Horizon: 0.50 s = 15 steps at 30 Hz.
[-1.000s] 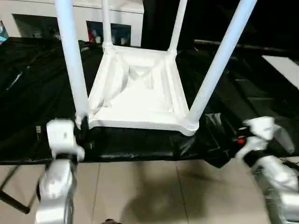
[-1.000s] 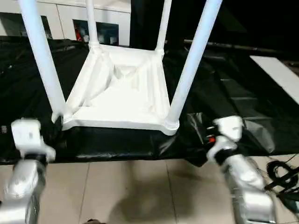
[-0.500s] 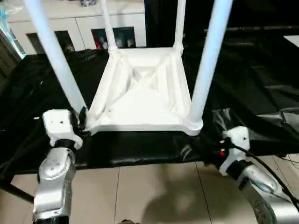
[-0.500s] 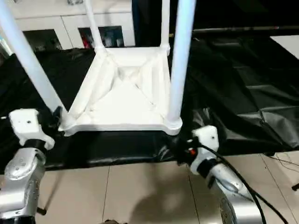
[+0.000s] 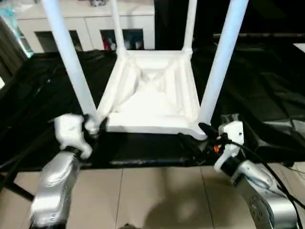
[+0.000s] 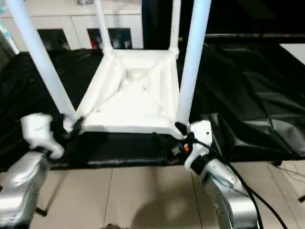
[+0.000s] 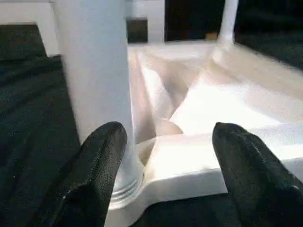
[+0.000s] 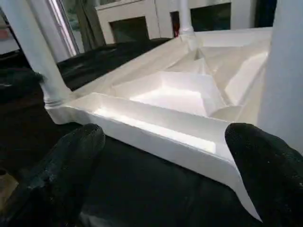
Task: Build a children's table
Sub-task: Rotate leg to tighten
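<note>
Cabinet (image 5: 90, 26) behind upturned table (image 5: 152, 95)

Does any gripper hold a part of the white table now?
Nothing is held: the left gripper and the right gripper stand open at the table's near corners.

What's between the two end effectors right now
The near edge of the upside-down children's table spans the stretch between the left end effector and right end effector, resting on black sheeting, seen in the left eye view.

Lab-like room, black-draped bench (image 5: 43, 95), white cabinets (image 5: 95, 24)
</note>
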{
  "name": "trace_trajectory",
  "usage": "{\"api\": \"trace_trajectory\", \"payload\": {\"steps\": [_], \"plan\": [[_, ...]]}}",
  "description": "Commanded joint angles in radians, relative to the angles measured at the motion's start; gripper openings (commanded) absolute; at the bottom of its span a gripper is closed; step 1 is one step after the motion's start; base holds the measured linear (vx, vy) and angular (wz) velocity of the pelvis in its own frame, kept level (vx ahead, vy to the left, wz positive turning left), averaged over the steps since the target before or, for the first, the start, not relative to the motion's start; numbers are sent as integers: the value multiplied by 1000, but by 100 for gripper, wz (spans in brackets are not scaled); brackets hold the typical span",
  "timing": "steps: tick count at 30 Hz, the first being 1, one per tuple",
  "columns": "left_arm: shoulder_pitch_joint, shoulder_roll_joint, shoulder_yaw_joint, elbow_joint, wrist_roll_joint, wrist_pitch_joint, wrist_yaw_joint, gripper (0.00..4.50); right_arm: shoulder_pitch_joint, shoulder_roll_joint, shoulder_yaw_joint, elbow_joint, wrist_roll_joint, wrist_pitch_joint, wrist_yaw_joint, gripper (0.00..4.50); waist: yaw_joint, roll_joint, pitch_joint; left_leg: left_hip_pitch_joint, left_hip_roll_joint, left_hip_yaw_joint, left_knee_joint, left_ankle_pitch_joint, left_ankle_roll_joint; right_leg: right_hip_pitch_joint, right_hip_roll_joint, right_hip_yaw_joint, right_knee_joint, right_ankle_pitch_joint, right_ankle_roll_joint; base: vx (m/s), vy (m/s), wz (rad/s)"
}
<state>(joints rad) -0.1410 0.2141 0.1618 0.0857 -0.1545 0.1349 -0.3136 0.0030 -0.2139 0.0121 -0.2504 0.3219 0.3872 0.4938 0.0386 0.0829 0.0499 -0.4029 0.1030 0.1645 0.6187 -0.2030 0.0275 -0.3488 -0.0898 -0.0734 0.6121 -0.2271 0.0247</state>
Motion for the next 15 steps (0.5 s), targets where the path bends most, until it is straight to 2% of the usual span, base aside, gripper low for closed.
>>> {"api": "trace_trajectory", "payload": {"steps": [1, 3, 4, 5, 6, 7, 8, 9, 10, 11, 12, 13, 14, 15], "plan": [[-19, 2, 11, 37, 20, -3, 20, 374, 9, -7, -2, 3, 6, -7, -10, 450, -6, -4, -51, 23, 126, -78, -120, -400, -123, 10, -95, 65, -68, -93, -157, 0, 0, 0], [-68, 13, 37, 81, 51, 31, 100, 399, 7, -14, -8, -22, 26, 24, 1, 450, -10, -1, -53, 28, 124, -73, -116, -370, -100, 10, -93, 64, -65, -44, -177, 0, 0, 0], [-76, 22, 43, 85, 46, 34, 109, 408, 5, -16, -5, -33, 32, 35, 7, 450, -13, -15, -52, 26, 125, -71, -115, -364, -88, 10, -92, 65, -68, -45, -182, 0, 0, 0], [-84, 27, 58, 95, 27, 29, 112, 408, 2, -16, 1, -33, 38, 38, 17, 450, -9, -10, -53, 25, 125, -71, -112, -344, -66, 13, -99, 66, -67, -54, -193, 0, 0, 0], [-84, 33, 70, 99, 18, 28, 121, 416, 4, -14, 7, -30, 37, 37, 22, 450, -10, -27, -52, 22, 126, -69, -112, -333, -52, 14, -99, 66, -69, -60, -197, 0, 0, 0], [-84, 36, 79, 104, 8, 19, 121, 425, 4, -18, 14, -26, 35, 34, 32, 450, -8, -15, -53, 21, 126, -69, -110, -317, -39, 15, -101, 65, -66, -74, -206, 0, 0, 0], [-85, 37, 91, 99, -13, 20, 110, 442, 0, -16, 21, -28, 39, 39, 37, 450, -3, -41, -55, 16, 129, -68, -107, -280, -13, 19, -108, 66, -61, -78, -218, 0, 0, 0], [-83, 38, 96, 92, -18, 19, 101, 442, -7, -14, 25, -21, 40, 41, 39, 450, -2, -36, -53, 23, 127, -64, -107, -277, -8, 12, -104, 65, -68, -88, -221, 0, 0, 0], [-74, 33, 95, 75, -28, 9, 83, 449, -14, -11, 27, -13, 44, 40, 45, 450, 0, -34, -55, 24, 132, -66, -108, -266, -8, 9, -100, 66, -65, -72, -225, 0, 0, 0], [-63, 26, 94, 55, -43, 8, 67, 449, -21, -9, 30, 1, 46, 38, 49, 450, 1, -43, -55, 28, 136, -65, -111, -263, -16, 6, -92, 62, -62, -40, -224, 0, 0, 0], [-49, 13, 92, 27, -60, 7, 55, 449, -31, -11, 38, 21, 37, 29, 55, 450, 2, -46, -56, 29, 137, -65, -112, -259, -18, 6, -93, 63, -58, -22, -228, 0, 0, 0], [-28, -13, 91, -15, -103, 5, 31, 449, -50, -16, 51, 54, 25, 15, 68, 450, 3, -49, -53, 26, 137, -62, -116, -269, -24, 7, -93, 62, -57, -12, -236, 0, 0, 0], [-21, -16, 87, -22, -97, 8, 38, 449, -56, -14, 50, 62, 26, 15, 68, 450, 5, -47, -53, 29, 136, -59, -116, -290, -37, 4, -94, 63, -58, -19, -247, 0, 0, 0], [-10, -16, 78, -28, -76, 17, 60, 449, -68, -9, 45, 77, 31, 19, 65, 450, 14, -57, -54, 32, 137, -55, -113, -292, -36, 2, -99, 66, -58, -25, -249, 0, 0, 0]]}}
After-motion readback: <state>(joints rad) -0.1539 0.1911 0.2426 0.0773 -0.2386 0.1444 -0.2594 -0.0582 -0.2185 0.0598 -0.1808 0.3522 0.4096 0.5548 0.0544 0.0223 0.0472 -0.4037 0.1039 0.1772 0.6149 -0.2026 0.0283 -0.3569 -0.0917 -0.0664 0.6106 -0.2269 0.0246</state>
